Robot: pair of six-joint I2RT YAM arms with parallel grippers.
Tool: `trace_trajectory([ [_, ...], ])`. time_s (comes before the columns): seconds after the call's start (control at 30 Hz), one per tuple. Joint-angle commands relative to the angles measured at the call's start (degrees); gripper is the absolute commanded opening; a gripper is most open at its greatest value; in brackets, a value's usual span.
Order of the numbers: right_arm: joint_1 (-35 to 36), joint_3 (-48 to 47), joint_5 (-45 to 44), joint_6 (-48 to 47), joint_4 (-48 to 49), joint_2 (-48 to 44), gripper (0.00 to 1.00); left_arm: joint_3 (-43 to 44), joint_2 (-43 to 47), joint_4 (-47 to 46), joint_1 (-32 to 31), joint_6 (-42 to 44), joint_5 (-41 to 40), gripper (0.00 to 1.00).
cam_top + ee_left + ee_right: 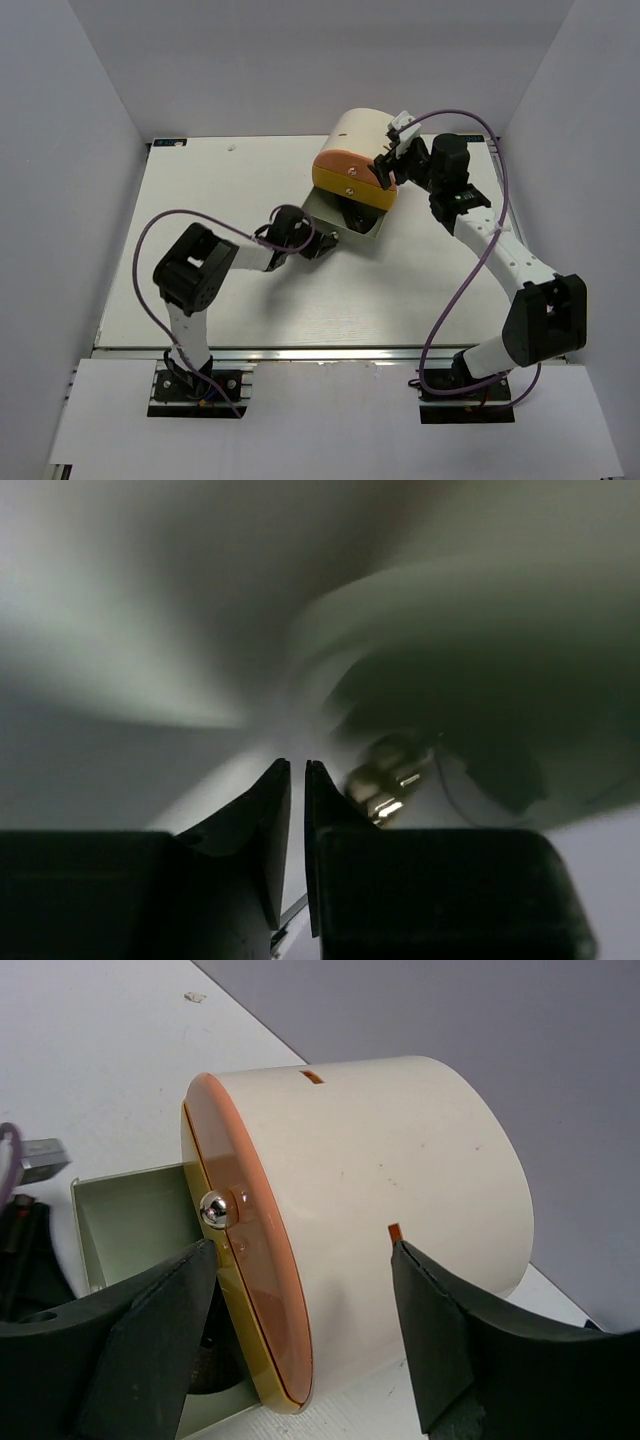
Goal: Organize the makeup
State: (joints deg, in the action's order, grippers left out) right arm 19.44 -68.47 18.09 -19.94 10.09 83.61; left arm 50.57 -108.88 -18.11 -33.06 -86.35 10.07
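At the near side of the cream drawer unit (355, 130), on the white desk (200, 180), the left gripper (325, 240) is just outside the front edge of the unit's pulled-out green drawer (318, 205). Its jaws stand nearly together, with only a sliver between them. The blurred wrist view does not show whether they pinch anything. A dark shape (352, 215) lies in the drawer under the yellow front (350, 190), too shadowed to name as makeup. Just beyond the left gripper's tips, a shiny object (385, 780) is also too blurred to name. Above the yellow front, the pink front (260, 1260) with its silver knob (213, 1208) sits closed. At the unit's right side, the right gripper (388, 170) straddles the front edge, jaws wide and holding nothing.
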Motion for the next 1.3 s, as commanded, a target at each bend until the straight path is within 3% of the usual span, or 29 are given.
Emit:
trace_trajectory([
  [0.0, -0.3, -0.4, -0.8, 1.2, 3.2, -2.8, 0.75, 9.9, -3.9, -1.4, 0.4, 2.2, 3.8, 0.22],
  [0.1, -0.4, 1.2, -1.4, 1.4, 3.4, -4.5, 0.75, 16.0, -7.6, 2.1, 0.7, 2.9, 3.9, 0.23],
  [0.2, -0.4, 2.8, -1.9, 1.5, 3.4, -6.1, 0.76, 19.9, -9.9, 3.6, 1.1, 3.4, 4.1, 0.34],
  [0.47, -0.5, 4.9, -2.5, 1.7, 3.3, -8.3, 0.77, 25.7, -14.7, 2.1, 1.8, 3.4, 3.8, 0.46],
  [0.6, -0.5, 5.7, -2.5, 2.2, 3.1, -8.8, 0.77, 27.5, -15.9, 1.3, 2.6, 2.8, 2.9, 0.58],
  [0.73, -0.5, 6.3, -2.4, 2.2, 2.2, -9.9, 0.79, 28.0, -16.1, 0.3, 3.0, 2.4, 3.6, 0.52],
  [0.8, -0.5, 6.9, -2.1, 1.5, 1.5, -11.1, 0.80, 25.8, -14.6, -1.2, 3.0, 2.4, 4.0, 0.46],
  [0.83, -0.5, 7.6, -2.0, 1.2, 1.2, -12.1, 0.81, 24.5, -13.9, -1.9, 2.9, 2.2, 4.1, 0.36],
  [0.9, -0.7, 8.5, -1.9, 1.0, 0.3, -13.2, 0.83, 19.7, -11.5, -4.3, 3.0, 1.6, 4.2, 0.31],
  [1.1, -1.2, 11.7, -1.1, 0.7, -2.9, -18.0, 0.90, 10.0, -5.8, -9.0, 3.2, 0.9, 4.8, 0.34],
  [1.27, -1.4, 13.1, -0.7, -0.1, -7.5, -22.6, 0.89, 5.1, 0.0, -7.8, 3.4, 6.2, 3.8, 0.34],
])
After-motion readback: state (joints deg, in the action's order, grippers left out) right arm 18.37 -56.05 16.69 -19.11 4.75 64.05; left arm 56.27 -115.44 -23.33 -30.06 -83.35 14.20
